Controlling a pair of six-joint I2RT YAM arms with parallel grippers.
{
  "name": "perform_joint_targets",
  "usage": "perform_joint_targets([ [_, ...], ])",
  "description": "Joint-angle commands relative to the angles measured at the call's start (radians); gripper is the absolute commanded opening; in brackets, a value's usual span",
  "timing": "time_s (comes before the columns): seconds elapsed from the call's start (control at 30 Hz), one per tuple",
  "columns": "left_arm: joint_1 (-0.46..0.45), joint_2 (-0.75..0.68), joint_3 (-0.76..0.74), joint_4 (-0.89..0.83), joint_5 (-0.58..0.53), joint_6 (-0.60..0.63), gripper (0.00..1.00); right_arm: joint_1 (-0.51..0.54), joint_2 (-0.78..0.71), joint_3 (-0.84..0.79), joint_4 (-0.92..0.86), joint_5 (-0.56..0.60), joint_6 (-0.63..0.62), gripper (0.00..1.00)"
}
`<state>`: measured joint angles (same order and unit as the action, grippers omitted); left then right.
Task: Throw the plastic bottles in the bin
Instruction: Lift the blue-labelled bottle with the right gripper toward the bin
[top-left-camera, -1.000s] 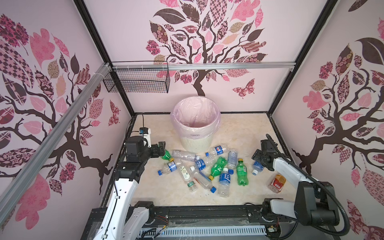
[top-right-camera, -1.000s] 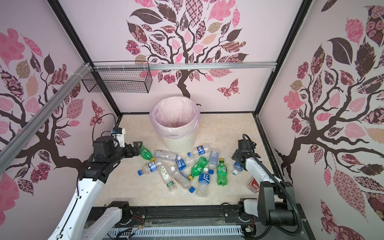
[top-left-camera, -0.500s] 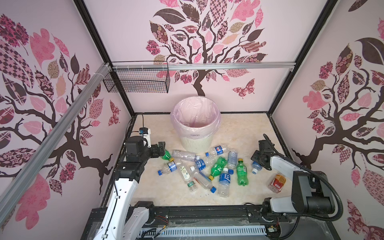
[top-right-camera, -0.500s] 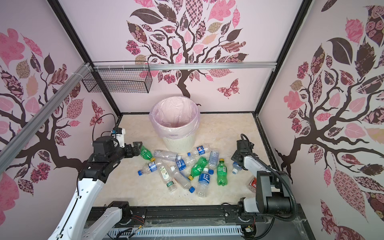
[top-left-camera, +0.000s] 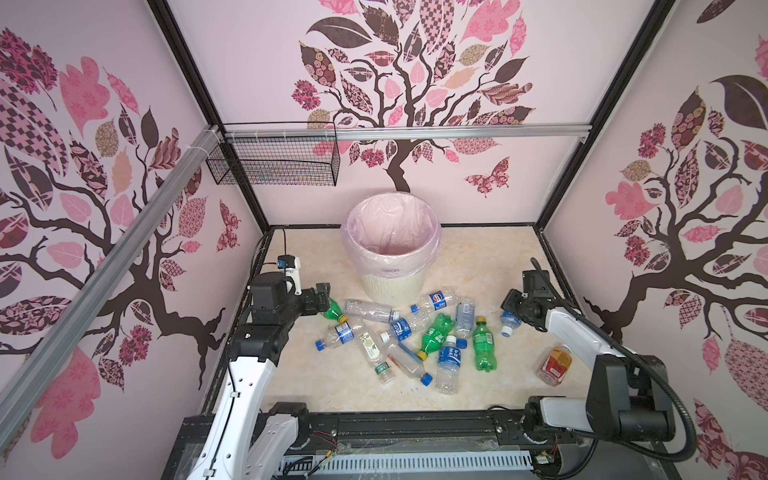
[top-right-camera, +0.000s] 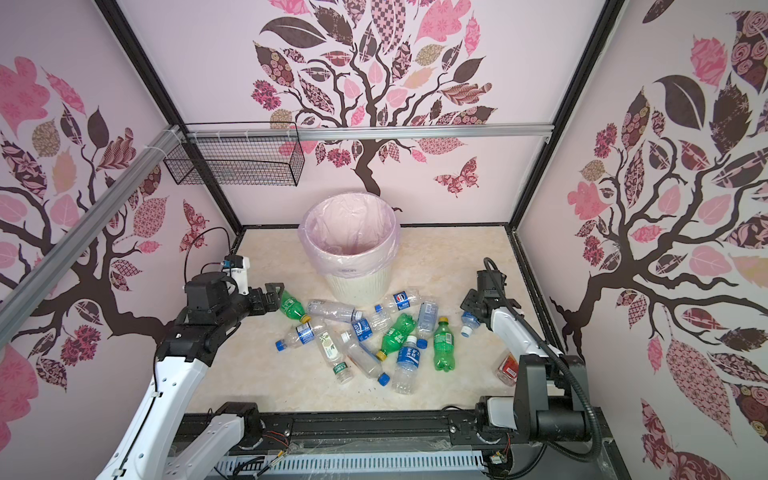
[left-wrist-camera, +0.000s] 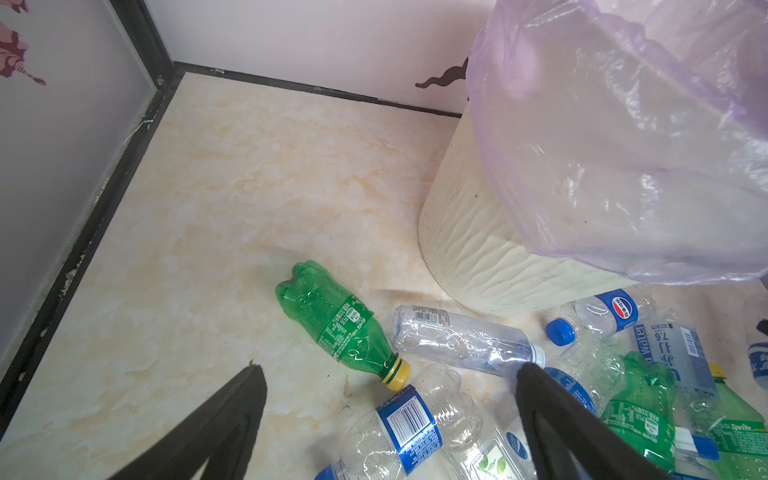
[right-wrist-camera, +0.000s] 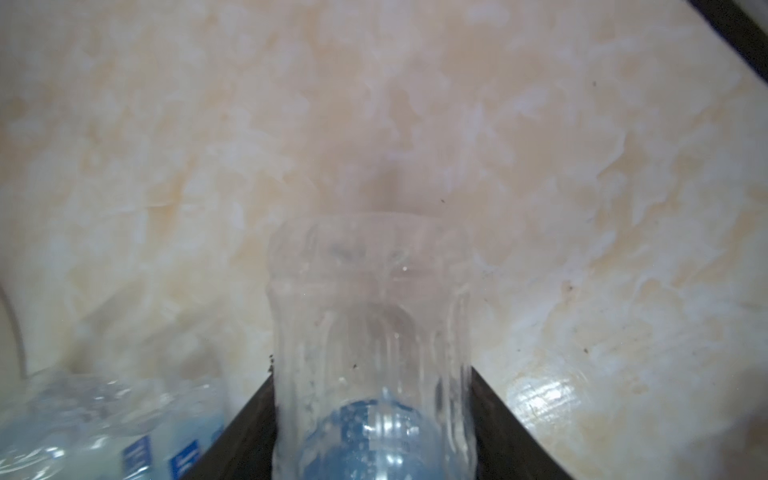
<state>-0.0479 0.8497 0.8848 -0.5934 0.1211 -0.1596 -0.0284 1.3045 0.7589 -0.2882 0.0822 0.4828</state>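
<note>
beside the heap (top-left-camera: 432, 332), right jaws pinch a clear blue-labelled bottle (right-wrist-camera: 370, 311); left jaws gape empty.

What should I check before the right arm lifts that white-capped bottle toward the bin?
1. The white-capped bottle sits inside the right pincer, touched on both sides: ok.
2. Grip firm enough to lift: cannot tell.
3. The left pincer is open, holding nothing: ok.
4. The bin stands upright, mouth unblocked: ok.
5. The nearest green bottle lies apart from the gripped one: ok.
</note>
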Motion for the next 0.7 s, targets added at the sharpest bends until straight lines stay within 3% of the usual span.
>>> perform_joint_targets([
  [0.0,0.005,-0.018,0.016,0.007,-0.001,-0.015,0.98,-0.002,-0.09,0.085,-0.044,-0.081,-0.047,0.62],
  [0.4,0.005,-0.023,0.011,-0.023,-0.047,-0.026,0.98,-0.002,-0.282,0.245,-0.031,-0.364,-0.098,0.59],
  [0.67,0.006,-0.037,-0.01,-0.013,-0.066,-0.055,0.98,-0.002,-0.413,0.243,0.126,-0.567,-0.135,0.6],
])
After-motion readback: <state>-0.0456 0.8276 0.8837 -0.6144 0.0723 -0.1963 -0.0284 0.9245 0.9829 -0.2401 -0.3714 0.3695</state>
